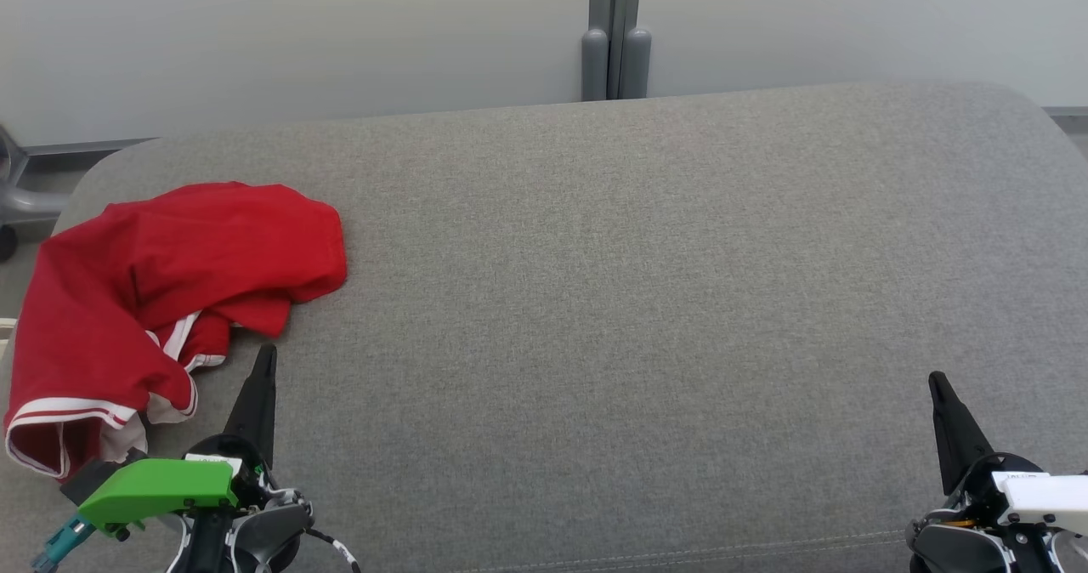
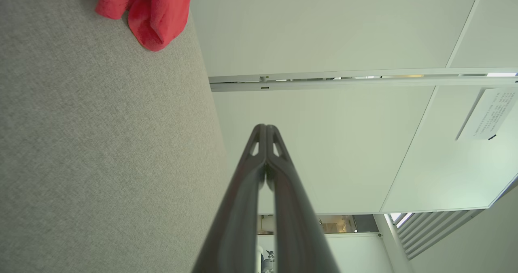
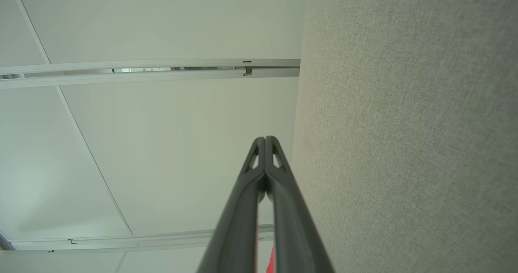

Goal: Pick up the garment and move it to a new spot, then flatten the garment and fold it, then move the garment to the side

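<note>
Garment: red garment (image 1: 170, 275) with white-striped hems, crumpled in a heap at the far-left end of the grey fabric-covered table (image 1: 595, 301); shirt or shorts cannot be told; its left side appears to drape over the table's edge
Left gripper (image 1: 268, 356): fingers pressed together, holding nothing; tip just beside the garment's near hem, apparently clear of it; in the left wrist view the left gripper (image 2: 266, 129) points past the cloth (image 2: 153, 9) toward the pale wall
Right gripper (image 1: 937, 379): fingers likewise together and empty, at the table's near-right end, well apart from the garment; confirmed in the right wrist view (image 3: 265, 140)
Stage, as judged: pick-up not yet begun; garment untouched
Hazard one: closed fingers driven in would shove the heap, not take it; they need to part first
Hazard two: a push leftward could send the draped side, then the whole heap, off the edge
Hazard three: a pinch on one outer layer would lift a twisted bundle, making flattening harder
Hazard four: a low approach may snag the table's fabric cover
</note>
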### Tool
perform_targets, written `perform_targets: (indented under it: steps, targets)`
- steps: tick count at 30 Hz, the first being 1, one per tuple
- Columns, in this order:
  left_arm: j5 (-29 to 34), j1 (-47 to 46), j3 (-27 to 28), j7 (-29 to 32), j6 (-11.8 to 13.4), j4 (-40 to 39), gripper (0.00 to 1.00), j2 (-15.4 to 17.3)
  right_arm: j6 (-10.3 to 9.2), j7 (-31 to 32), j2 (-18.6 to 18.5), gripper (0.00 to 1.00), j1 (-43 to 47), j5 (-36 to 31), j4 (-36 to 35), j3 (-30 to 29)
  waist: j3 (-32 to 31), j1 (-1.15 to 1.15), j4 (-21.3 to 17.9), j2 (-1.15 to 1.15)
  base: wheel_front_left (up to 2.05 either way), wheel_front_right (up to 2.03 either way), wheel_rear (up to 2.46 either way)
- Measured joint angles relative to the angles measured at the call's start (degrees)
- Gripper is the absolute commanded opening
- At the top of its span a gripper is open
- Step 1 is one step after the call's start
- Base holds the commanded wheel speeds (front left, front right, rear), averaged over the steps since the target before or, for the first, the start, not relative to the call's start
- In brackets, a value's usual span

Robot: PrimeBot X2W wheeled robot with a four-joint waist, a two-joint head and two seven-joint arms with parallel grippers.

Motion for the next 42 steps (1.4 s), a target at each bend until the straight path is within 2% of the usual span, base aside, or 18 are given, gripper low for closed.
perform_targets:
  steps: [40, 41, 42]
  targets:
    - [0.0, 0.0, 0.0, 0.0, 0.0, 0.0, 0.00, 0.0, 0.00, -0.2, -0.2, 0.00, 0.0, 0.1, 0.0, 0.2, 0.0, 0.00, 0.0, 0.00, 0.00, 0.00, 0.00]
    - [0.0, 0.0, 0.0, 0.0, 0.0, 0.1, 1.00, 0.0, 0.00, -0.2, -0.1, 1.00, 0.0, 0.1, 0.1, 0.2, 0.0, 0.00, 0.0, 0.00, 0.00, 0.00, 0.00]
    - [0.0, 0.3, 0.0, 0.0, 0.0, 0.4, 1.00, -0.1, 0.00, -0.1, 0.1, 1.00, 0.0, 0.1, 0.5, 0.2, 0.0, 0.00, 0.0, 0.00, 0.00, 0.00, 0.00]
